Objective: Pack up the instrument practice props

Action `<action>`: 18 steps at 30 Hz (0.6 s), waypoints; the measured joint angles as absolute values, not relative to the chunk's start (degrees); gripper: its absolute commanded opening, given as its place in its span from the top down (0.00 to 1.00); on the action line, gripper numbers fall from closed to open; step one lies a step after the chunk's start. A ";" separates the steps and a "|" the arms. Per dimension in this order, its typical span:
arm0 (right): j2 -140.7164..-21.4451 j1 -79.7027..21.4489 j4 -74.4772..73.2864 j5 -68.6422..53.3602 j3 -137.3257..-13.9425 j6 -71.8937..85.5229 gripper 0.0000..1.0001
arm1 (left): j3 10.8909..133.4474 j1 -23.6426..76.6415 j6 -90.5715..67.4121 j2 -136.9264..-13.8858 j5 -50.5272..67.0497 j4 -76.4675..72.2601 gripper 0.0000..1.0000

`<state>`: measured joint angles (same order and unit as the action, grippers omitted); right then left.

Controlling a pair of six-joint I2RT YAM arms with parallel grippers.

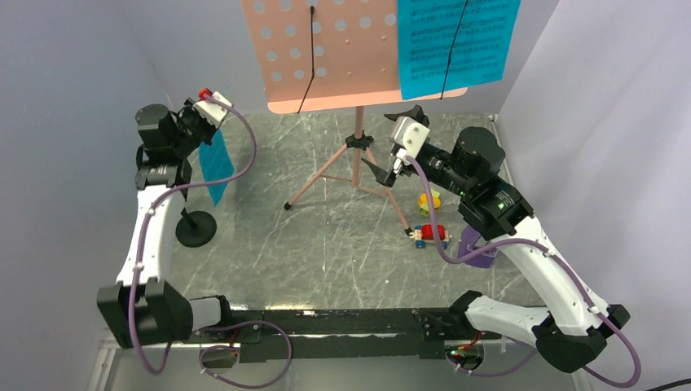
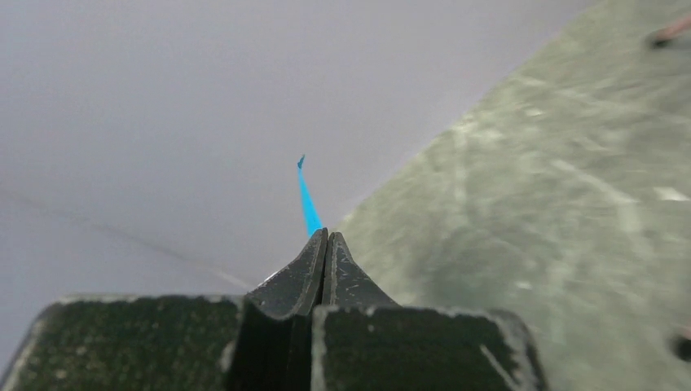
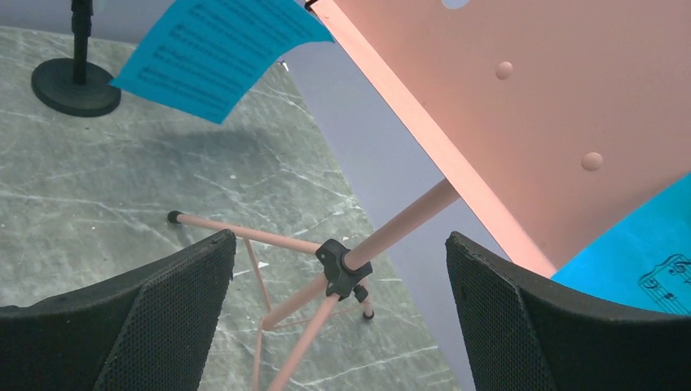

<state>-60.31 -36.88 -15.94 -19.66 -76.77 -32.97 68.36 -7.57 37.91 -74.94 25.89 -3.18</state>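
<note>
The salmon-pink music stand (image 1: 326, 49) rises on its tripod at the back of the table, with one cyan sheet-music page (image 1: 456, 41) on the right of its perforated desk. My left gripper (image 1: 208, 130) is shut on a second cyan page (image 1: 216, 163), which hangs from it at the left; the left wrist view shows that page (image 2: 307, 199) edge-on above the closed jaws (image 2: 327, 236). My right gripper (image 3: 338, 237) is open, its fingers to the right of the stand's pole and black hub (image 3: 342, 265) without touching them. The purple metronome (image 1: 477, 244) is half hidden behind the right arm.
A red toy car (image 1: 429, 236) and a small yellow toy (image 1: 429, 201) lie by the stand's right leg. A black round-based stand (image 1: 195, 228) is at the left, beside my left arm. Grey walls close in the back and both sides.
</note>
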 measured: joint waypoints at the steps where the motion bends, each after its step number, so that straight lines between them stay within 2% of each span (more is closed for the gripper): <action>1: -60.58 -36.86 -15.90 -19.68 -76.77 -32.84 0.00 | 68.69 -7.40 36.12 -72.16 28.88 1.04 0.99; 11: -61.78 -36.86 -14.61 -19.84 -76.75 -31.53 0.00 | 70.28 -7.35 31.94 -59.55 41.63 34.26 1.00; 18: -61.82 -36.86 -13.50 -19.86 -76.34 -30.57 0.00 | 81.34 -7.35 29.76 -57.89 44.53 40.75 1.00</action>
<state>-61.82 -36.86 -13.50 -19.86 -76.34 -30.57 81.34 -7.35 29.76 -57.89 44.53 40.75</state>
